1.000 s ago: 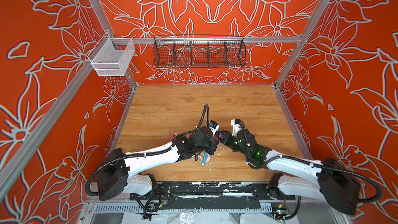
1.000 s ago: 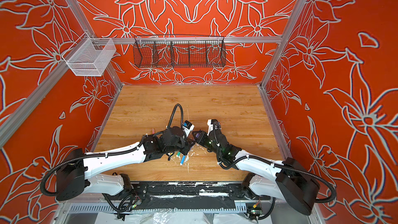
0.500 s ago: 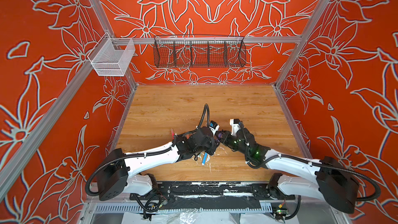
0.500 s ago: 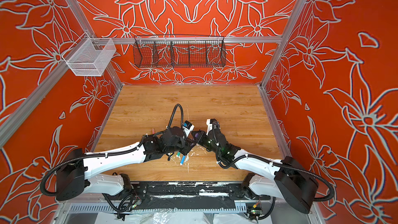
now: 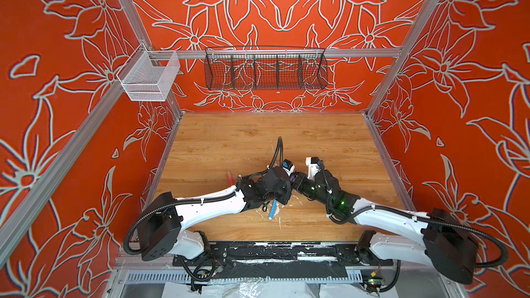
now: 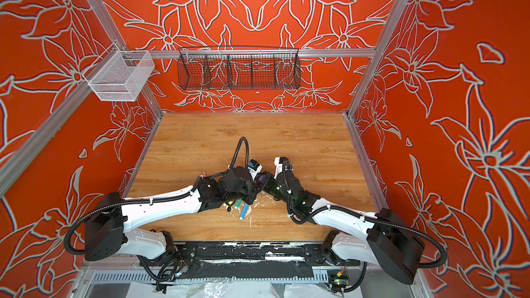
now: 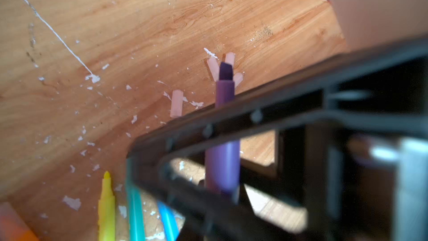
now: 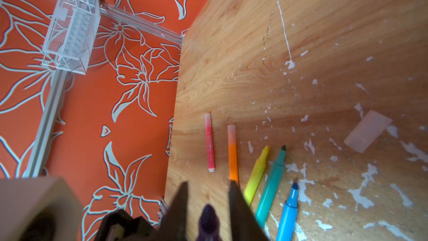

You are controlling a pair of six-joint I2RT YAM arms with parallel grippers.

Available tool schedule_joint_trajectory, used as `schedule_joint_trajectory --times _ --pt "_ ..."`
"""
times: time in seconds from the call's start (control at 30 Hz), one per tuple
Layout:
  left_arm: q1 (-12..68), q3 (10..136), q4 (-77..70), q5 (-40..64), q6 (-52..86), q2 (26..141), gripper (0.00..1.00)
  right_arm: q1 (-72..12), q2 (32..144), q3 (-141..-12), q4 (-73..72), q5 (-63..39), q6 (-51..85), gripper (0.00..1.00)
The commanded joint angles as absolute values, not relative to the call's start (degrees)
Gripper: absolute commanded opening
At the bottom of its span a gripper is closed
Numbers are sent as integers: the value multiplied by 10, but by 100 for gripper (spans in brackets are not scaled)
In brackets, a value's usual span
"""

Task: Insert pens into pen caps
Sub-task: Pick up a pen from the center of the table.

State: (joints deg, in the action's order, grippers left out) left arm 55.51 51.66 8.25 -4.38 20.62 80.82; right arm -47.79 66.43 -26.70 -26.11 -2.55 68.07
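Note:
My left gripper [image 7: 220,205] is shut on the purple pen [image 7: 223,165], whose bare dark tip [image 8: 208,219] points between the fingers [image 8: 183,195] of my right gripper [image 8: 209,186]. Those fingers stand open on either side of the tip without touching it. In both top views the two grippers meet at mid-table [image 5: 292,180] [image 6: 260,179]. Several clear pen caps [image 7: 177,103] [image 7: 213,68] [image 8: 368,130] lie on the wood. Uncapped yellow [image 8: 256,175], green [image 8: 272,181] and blue [image 8: 288,212] pens lie side by side, next to a capped orange pen [image 8: 232,151] and a capped pink pen [image 8: 209,142].
White paint flecks [image 8: 368,175] litter the wooden table [image 5: 258,144]. A white mesh basket [image 5: 149,80] hangs on the left rail and a black wire basket [image 5: 265,68] on the back wall. Red walls close in the table's left, back and right sides.
My right gripper's jaws have parted around the purple pen's tip. Both arms stay close together over the same spot.

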Motion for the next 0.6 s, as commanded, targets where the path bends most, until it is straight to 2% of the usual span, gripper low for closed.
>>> schedule_joint_trajectory --times 0.0,0.03,0.13,0.2,0.37,0.57 --pt "557 525 78 -69 215 788 0 -483 637 -287 -195 -15 682 90" --pt "555 519 85 -85 222 778 0 -486 629 -303 -151 -7 680 97" --pt "534 494 108 -110 245 736 0 -521 614 -372 4 16 662 97" --pt "498 470 117 -101 262 701 0 -553 609 -403 56 27 644 97" --pt "370 440 163 -41 322 631 0 -599 581 -408 64 33 607 98" --pt "359 473 199 -12 324 627 0 -604 580 -419 63 52 569 97"
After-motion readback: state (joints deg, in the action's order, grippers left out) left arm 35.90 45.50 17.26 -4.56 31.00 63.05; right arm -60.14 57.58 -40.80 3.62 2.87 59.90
